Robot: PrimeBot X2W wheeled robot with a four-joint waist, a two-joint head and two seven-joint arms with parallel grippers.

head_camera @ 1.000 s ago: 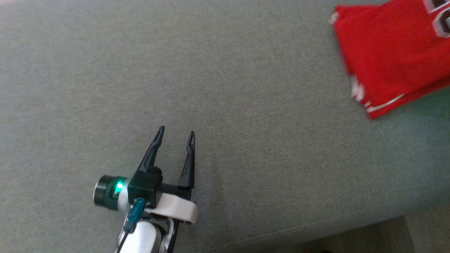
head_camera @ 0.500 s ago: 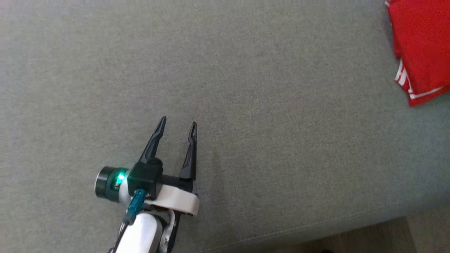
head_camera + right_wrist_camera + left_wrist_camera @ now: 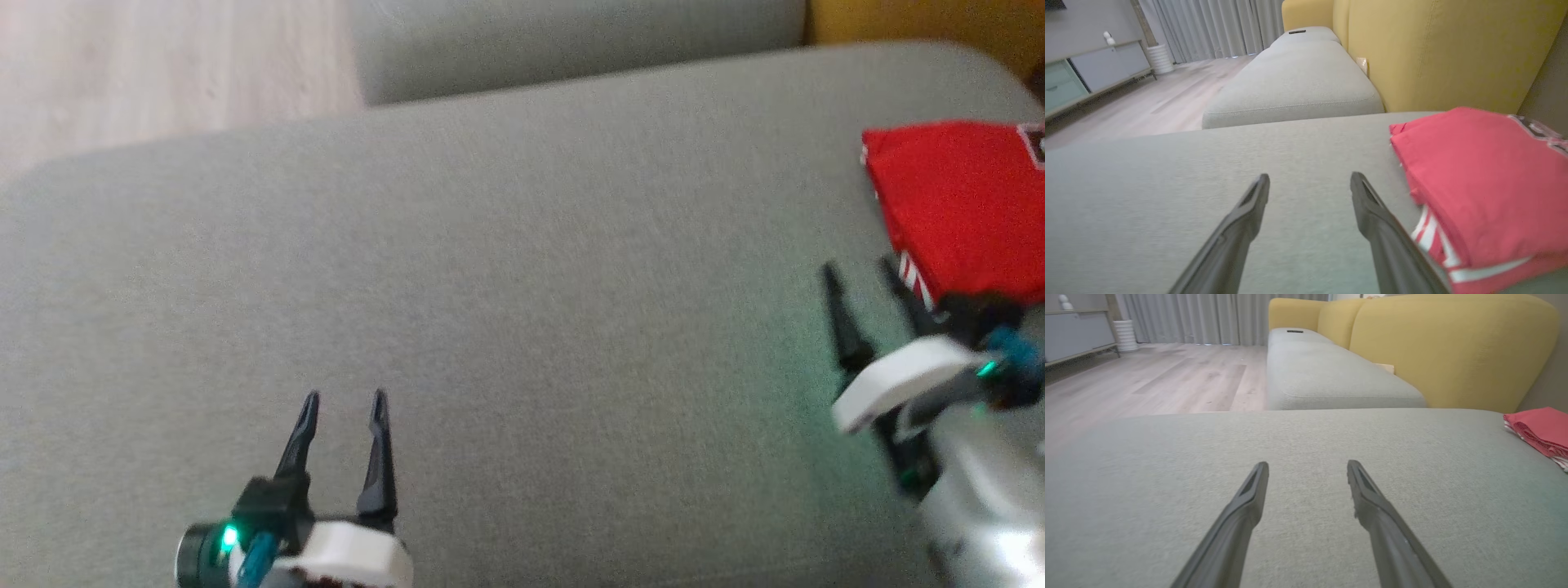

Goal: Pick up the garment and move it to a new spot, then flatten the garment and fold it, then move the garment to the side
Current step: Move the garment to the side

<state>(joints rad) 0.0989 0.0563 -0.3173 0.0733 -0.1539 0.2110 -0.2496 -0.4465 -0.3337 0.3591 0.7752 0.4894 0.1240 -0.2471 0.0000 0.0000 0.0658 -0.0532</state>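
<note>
The left jaws are standing open with a moderate gap and gripping nothing. Their two fingers (image 3: 1241, 522) are pointing out over bare grey-green sofa seat (image 3: 522, 286); whether the tips are touching the fabric cannot be told. The right jaws are standing open by a similar gap and are also gripping nothing. In the right wrist view, the finger (image 3: 1384, 228) on that view's right is lying just beside the white-striped hem of the garment (image 3: 1486, 183); contact cannot be confirmed. In the head view the two sets of jaws are sitting well apart, and the right one is showing blurred.

The garment is red and folded into a compact stack. It is lying on the sofa seat at the robot's right, close to the yellow backrest (image 3: 1453, 347).

A printed patch (image 3: 1535, 130) with grey and white edging is showing on the garment's far side. Its characters are blurred and cut by the picture edge, so they cannot be read.

A green indicator light (image 3: 227, 536) is glowing on the left wrist.
</note>
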